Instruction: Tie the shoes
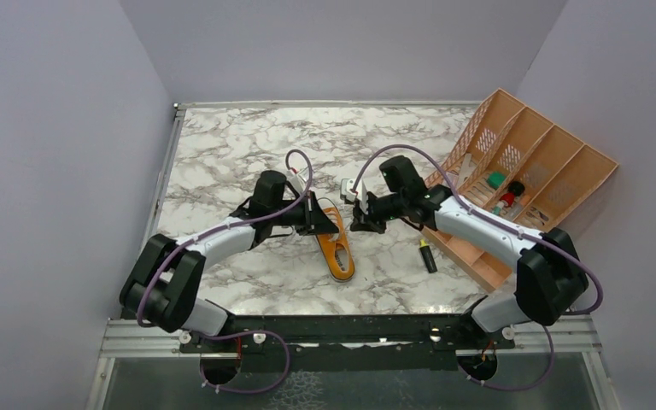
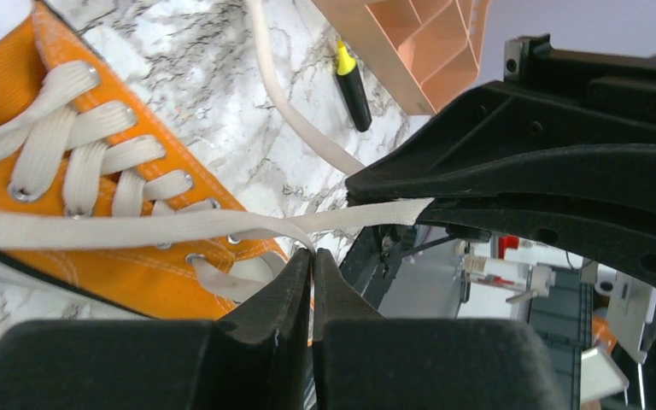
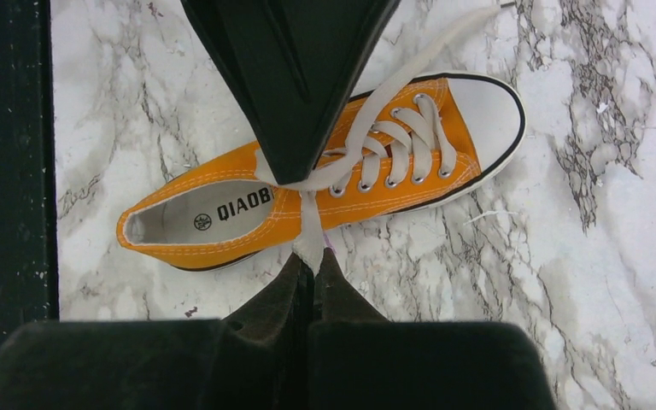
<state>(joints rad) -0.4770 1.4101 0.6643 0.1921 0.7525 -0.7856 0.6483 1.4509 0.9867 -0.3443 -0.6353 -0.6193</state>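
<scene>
Left claw (image 2: 312,260) is pressing its tips together on one strand of the white laces (image 3: 401,137), just above the orange sneaker (image 3: 222,213), which is lying on its sole on the table (image 3: 606,256) between the two arms. Right claw (image 3: 312,265) is pinching the other strand, very near to the first claw. I am thinking both should be pulling apart evenly and low, keeping the strands tight, because the light sneaker is probably sliding or lifting easily if one side is pulling harder.
</scene>
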